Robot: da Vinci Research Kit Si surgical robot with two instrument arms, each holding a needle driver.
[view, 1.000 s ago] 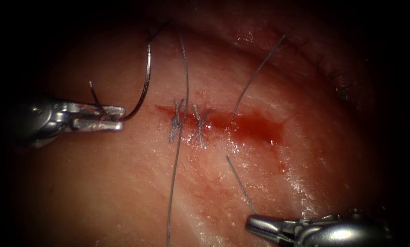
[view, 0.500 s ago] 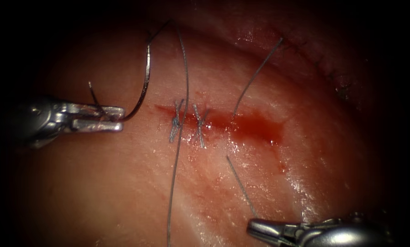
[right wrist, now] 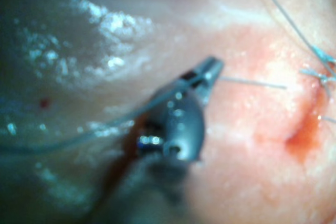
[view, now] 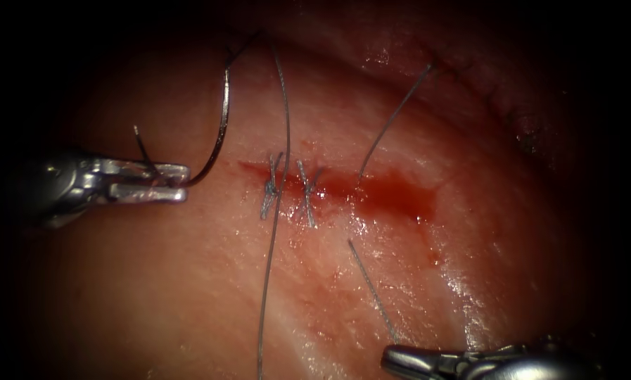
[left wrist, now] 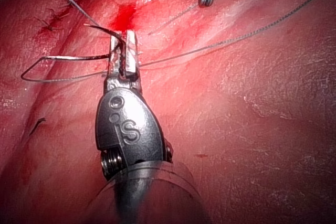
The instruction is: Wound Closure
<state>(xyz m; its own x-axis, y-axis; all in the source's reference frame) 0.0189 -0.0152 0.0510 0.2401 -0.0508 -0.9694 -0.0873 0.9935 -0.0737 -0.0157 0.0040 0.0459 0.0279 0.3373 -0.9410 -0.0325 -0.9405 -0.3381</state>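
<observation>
While the left claw (view: 178, 184) grips the needle (view: 222, 130) near its pointed end, clear of the tissue (view: 188, 295), we see the curve rising above that claw to the thread (view: 273, 232) at its tail. The cut (view: 371, 191) lies just right of the left claw, with two stitches (view: 290, 188) across its near end and red fluid (view: 399, 200) beyond them. Our judgement: hold firm and keep the point off the tissue, with the slack thread kept from snagging the stitches. The right claw (view: 392, 357), well below and right of the cut, sits on the long thread where it runs from the tissue; we cannot tell whether it holds it or how its jaws stand. On the left tool's body (left wrist: 126, 129) we read a stamped "S".
</observation>
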